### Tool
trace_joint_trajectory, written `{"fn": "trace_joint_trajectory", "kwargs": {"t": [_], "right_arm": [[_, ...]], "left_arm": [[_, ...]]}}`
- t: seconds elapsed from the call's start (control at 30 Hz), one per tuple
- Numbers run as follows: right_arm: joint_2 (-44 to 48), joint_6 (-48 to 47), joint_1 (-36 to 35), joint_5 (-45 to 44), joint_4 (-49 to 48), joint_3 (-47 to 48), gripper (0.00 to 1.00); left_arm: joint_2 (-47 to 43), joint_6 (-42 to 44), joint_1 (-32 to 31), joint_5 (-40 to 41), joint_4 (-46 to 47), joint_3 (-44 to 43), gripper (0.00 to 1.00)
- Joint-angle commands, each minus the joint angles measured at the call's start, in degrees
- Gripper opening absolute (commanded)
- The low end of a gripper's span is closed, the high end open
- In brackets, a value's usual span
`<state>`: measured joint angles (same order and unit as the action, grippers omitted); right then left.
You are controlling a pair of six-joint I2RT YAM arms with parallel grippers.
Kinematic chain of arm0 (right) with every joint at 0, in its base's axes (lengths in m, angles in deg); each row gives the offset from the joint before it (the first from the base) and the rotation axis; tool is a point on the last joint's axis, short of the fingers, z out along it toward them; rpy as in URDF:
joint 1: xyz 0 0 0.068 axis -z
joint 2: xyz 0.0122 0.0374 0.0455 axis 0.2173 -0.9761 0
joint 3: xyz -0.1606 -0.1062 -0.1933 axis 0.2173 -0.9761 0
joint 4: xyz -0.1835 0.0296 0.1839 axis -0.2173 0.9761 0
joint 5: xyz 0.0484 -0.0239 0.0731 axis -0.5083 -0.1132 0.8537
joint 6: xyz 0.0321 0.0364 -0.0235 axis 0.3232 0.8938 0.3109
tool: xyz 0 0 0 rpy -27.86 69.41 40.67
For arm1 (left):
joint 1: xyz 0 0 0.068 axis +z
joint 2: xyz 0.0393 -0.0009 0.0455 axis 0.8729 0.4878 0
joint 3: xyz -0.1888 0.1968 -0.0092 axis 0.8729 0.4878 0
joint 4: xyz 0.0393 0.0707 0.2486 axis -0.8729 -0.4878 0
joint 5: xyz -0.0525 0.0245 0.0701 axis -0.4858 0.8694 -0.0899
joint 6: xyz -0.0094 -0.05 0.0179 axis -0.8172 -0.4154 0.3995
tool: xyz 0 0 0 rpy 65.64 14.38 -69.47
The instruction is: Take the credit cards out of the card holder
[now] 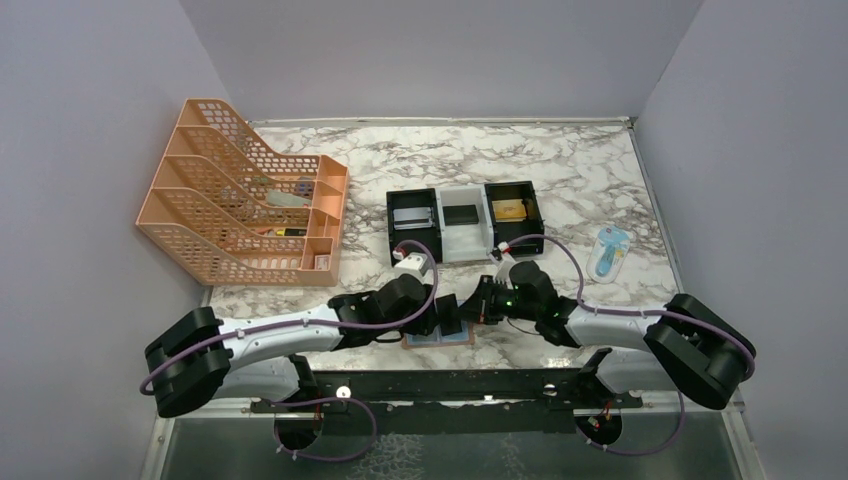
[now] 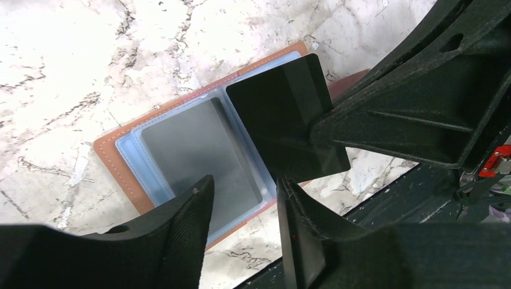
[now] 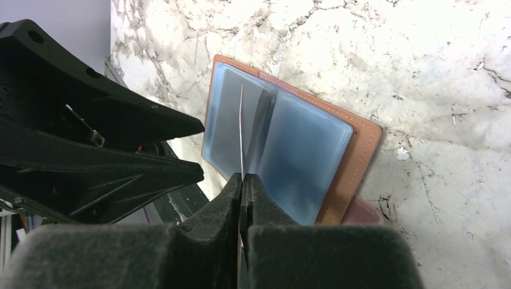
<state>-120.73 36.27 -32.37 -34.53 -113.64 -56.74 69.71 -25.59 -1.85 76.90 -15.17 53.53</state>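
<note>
Right wrist: your right gripper (image 3: 243, 180) pinches the black card (image 3: 241, 120) edge-on, its long axis running straight ahead over the open card holder (image 3: 355, 150); left gripper (image 2: 244, 183) spread just beside.

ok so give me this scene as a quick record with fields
card holder: lying open on the marble table, blue sleeves facing up
black card: pinched at one edge, raised over the holder
grey card: inside a sleeve
right gripper: shut on the black card
left gripper: open, holding nothing, over the holder's near edge
tray: three compartments, behind the grippers
</note>
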Motion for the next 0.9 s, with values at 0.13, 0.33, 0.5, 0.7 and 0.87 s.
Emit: {"fn": "trace_joint_trajectory", "kwargs": {"t": [0.13, 0.33, 0.5, 0.7, 0.87], "right_arm": [[0.24, -2.52, 0.01, -1.02, 0.63, 0.36, 0.01], [-3.92, 2.63, 0.01, -1.46, 3.72, 1.25, 0.01], [-7.60, 5.81, 0.01, 0.66, 0.68, 0.99, 0.04], [-5.96, 7.35, 0.02, -1.04, -0.26, -0.16, 0.16], [-4.89, 5.46, 0.02, -0.23, -0.01, 0.53, 0.18]], "left_arm": [[-1.81, 0.20, 0.07, 0.34, 2.41, 1.63, 0.47], [1.99, -1.80, 0.09, -3.27, 9.44, 2.87, 0.44], [4.58, -2.02, 0.08, -5.27, 13.20, 2.48, 0.40], [7.59, -2.57, 0.07, -5.31, 12.70, 2.38, 0.33], [7.94, -2.70, 0.07, -4.72, 11.77, 3.03, 0.29]]}}
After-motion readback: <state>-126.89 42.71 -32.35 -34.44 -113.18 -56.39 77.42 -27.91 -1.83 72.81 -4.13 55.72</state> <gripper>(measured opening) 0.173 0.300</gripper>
